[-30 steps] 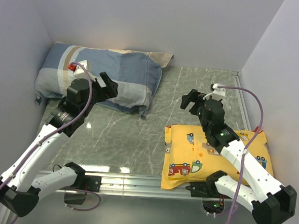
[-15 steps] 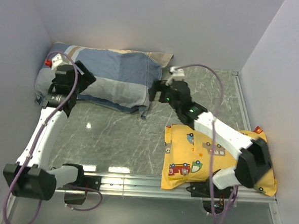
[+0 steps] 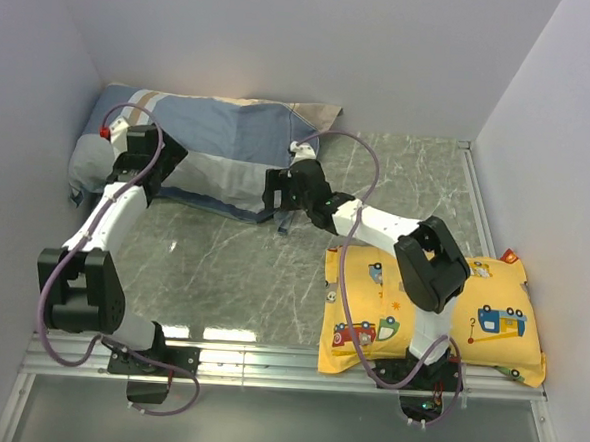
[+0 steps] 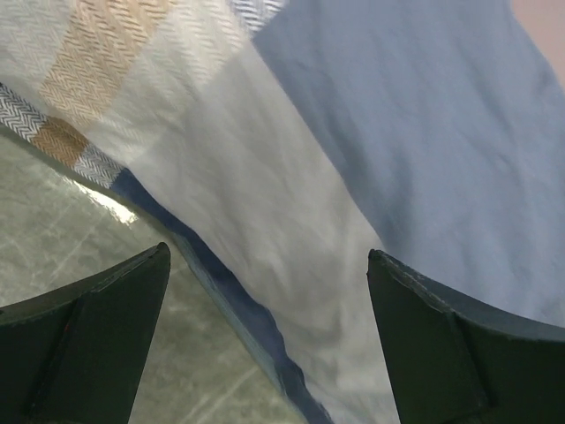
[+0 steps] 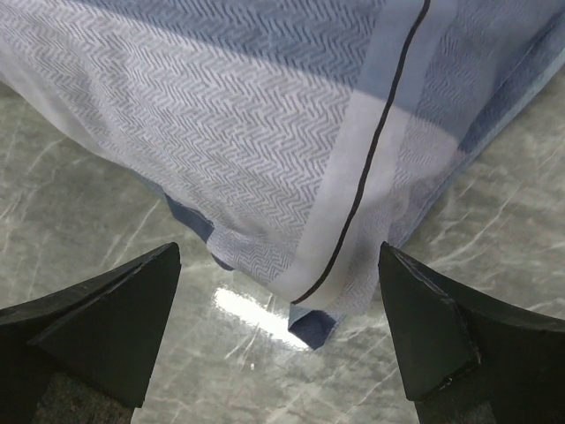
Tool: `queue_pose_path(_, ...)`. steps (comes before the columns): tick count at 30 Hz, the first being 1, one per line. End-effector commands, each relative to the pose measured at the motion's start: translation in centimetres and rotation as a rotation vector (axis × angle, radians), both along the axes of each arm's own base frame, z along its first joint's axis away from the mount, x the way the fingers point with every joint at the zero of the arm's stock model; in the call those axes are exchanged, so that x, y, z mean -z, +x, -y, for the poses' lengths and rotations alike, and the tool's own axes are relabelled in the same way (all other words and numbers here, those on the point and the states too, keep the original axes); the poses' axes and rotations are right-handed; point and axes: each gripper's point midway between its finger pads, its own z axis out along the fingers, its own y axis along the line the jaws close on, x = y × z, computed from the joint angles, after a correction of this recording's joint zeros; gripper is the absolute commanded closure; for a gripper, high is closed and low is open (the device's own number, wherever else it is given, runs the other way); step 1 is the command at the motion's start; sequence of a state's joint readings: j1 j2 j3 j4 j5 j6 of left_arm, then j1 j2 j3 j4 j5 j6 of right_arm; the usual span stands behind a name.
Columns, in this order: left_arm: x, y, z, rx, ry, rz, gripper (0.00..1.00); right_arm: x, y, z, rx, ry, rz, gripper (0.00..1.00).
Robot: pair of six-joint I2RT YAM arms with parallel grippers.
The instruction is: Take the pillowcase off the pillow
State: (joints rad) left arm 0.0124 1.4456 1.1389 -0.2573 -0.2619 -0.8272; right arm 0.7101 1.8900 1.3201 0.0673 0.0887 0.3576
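**Risk: a deep pinch grabs stuffing as well as cloth**

The right hand (image 5: 278, 252) is spread open just above the near right corner of the pillowcase (image 5: 265, 132), where a small folded tab of hem touches the table (image 3: 242, 268). The left hand (image 4: 267, 256) is also open, over the cover's near left edge.

The pillow is hidden inside, so the cover sits full against the back wall. If either hand closes too low, it will likely clamp filling with fabric, and pulling would then drag the whole bundle. If the right hand catches only the hem tab, the cloth may slip free.

Which end is open cannot be told, so a pull could go the wrong way. The right arm's elbow (image 3: 430, 264) is above the yellow vehicle-print pillow (image 3: 490, 313) and could nudge it.
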Motion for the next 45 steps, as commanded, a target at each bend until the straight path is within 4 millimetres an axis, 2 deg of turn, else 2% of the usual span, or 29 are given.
queue_pose_path(1, 0.8, 1.7, -1.5, -0.080, 0.008, 0.068, 0.01, -0.9, 0.2, -0.8, 0.046, 0.076, 0.018, 0.00)
queue_pose_path(7, 4.2, 3.5, -1.9, -0.086, 0.037, 0.060, 0.18, 0.5, 0.8, -1.4, 0.088, 0.098, 0.014, 0.06)
queue_pose_path(10, 4.2, 4.4, -2.3, -0.081, 0.065, 0.084, 0.42, 0.0, 1.2, -0.9, 0.123, 0.101, 0.036, 0.16)
queue_pose_path(12, 3.7, 4.8, -2.3, -0.075, 0.077, 0.093, 0.70, -0.6, 1.3, -0.8, 0.124, 0.103, 0.053, 0.27)
queue_pose_path(13, 3.4, 5.1, -2.3, -0.071, 0.081, 0.097, 0.80, -0.9, 1.4, -0.7, 0.128, 0.104, 0.059, 0.41)
queue_pose_path(14, 3.2, 5.1, -2.3, -0.066, 0.088, 0.094, 0.99, -0.9, 1.2, -0.5, 0.133, 0.097, 0.059, 0.52)
queue_pose_path(15, 3.2, 5.1, -2.2, -0.061, 0.088, 0.086, 0.99, -1.8, 1.3, -0.2, 0.138, 0.102, 0.074, 0.65)
queue_pose_path(16, 2.7, 5.1, -2.0, -0.054, 0.089, 0.095, 1.00, -1.8, 1.1, 0.0, 0.141, 0.098, 0.077, 0.87)
queue_pose_path(17, 2.4, 4.9, -1.9, -0.050, 0.097, 0.093, 0.99, -2.1, 1.0, 0.2, 0.145, 0.096, 0.077, 0.95)
queue_pose_path(21, -0.3, 3.0, -0.6, -0.043, 0.146, 0.079, 0.99, -5.8, 0.1, 1.1, 0.136, 0.110, 0.111, 1.00)
queue_pose_path(23, -3.1, 1.3, 0.7, -0.034, 0.199, 0.090, 1.00, -7.4, -0.9, 1.6, 0.114, 0.106, 0.119, 1.00)
queue_pose_path(25, -7.4, -0.4, 2.2, -0.018, 0.221, 0.144, 0.99, -11.7, -2.3, 1.9, 0.057, 0.139, 0.173, 1.00)
queue_pose_path(26, -8.1, -1.8, 2.3, -0.009, 0.262, 0.114, 0.99, -12.8, -3.2, 2.2, 0.030, 0.133, 0.174, 1.00)
queue_pose_path(28, -13.9, -4.5, 4.4, 0.035, 0.304, 0.213, 0.99, -18.2, -6.0, 2.5, -0.071, 0.171, 0.247, 1.00)
queue_pose_path(29, -15.1, -6.2, 4.0, 0.027, 0.367, 0.192, 1.00, -19.3, -7.1, 2.8, -0.104, 0.163, 0.245, 1.00)
queue_pose_path(30, -17.5, -7.5, 4.2, 0.032, 0.376, 0.232, 1.00, -22.2, -8.8, 3.2, -0.142, 0.188, 0.299, 1.00)
queue_pose_path(31, -21.1, -8.3, 4.9, 0.046, 0.368, 0.298, 1.00, -24.3, -9.6, 3.5, -0.155, 0.213, 0.328, 1.00)
queue_pose_path(33, -22.5, -8.3, 5.0, 0.067, 0.403, 0.272, 1.00, -27.1, -10.4, 4.2, -0.152, 0.261, 0.378, 1.00)
queue_pose_path(34, -25.2, -8.2, 5.2, 0.068, 0.398, 0.318, 1.00, -28.1, -9.8, 4.8, -0.113, 0.265, 0.403, 1.00)
queue_pose_path(35, -25.7, -7.6, 5.4, 0.086, 0.425, 0.310, 1.00, -28.2, -9.1, 5.2, -0.083, 0.256, 0.402, 1.00)
queue_pose_path(36, -23.8, -5.3, 6.4, 0.115, 0.457, 0.234, 1.00, -26.3, -7.6, 4.7, -0.058, 0.234, 0.347, 1.00)
queue_pose_path(37, -25.8, -4.5, 6.8, 0.118, 0.454, 0.260, 1.00, -26.2, -5.5, 5.6, -0.016, 0.240, 0.322, 1.00)
queue_pose_path(38, -25.3, -3.2, 7.3, 0.137, 0.466, 0.232, 1.00, -24.4, -4.8, 5.1, -0.049, 0.243, 0.248, 1.00)
queue_pose_path(39, -22.2, -0.4, 8.7, 0.178, 0.487, 0.146, 0.99, -20.4, -2.8, 4.1, -0.034, 0.240, 0.135, 1.00)
queue_pose_path(41, -20.8, 2.3, 9.9, 0.229, 0.465, 0.121, 0.97, -16.4, -0.2, 4.5, -0.016, 0.229, 0.017, 1.00)
queue_pose_path(42, -17.1, 4.8, 10.8, 0.267, 0.459, 0.050, 0.97, -11.9, 1.3, 3.8, -0.005, 0.193, -0.068, 1.00)
queue_pose_path(43, -15.8, 6.1, 11.4, 0.319, 0.418, 0.036, 0.98, -10.2, 2.2, 3.8, 0.006, 0.182, -0.099, 1.00)
queue_pose_path(44, -14.1, 7.3, 12.0, 0.345, 0.387, 0.015, 0.99, -6.0, 3.3, 3.4, 0.016, 0.151, -0.173, 1.00)
queue_pose_path(45, -10.6, 8.9, 12.7, 0.380, 0.366, -0.045, 1.00, -4.2, 3.4, 3.0, 0.004, 0.148, -0.222, 1.00)
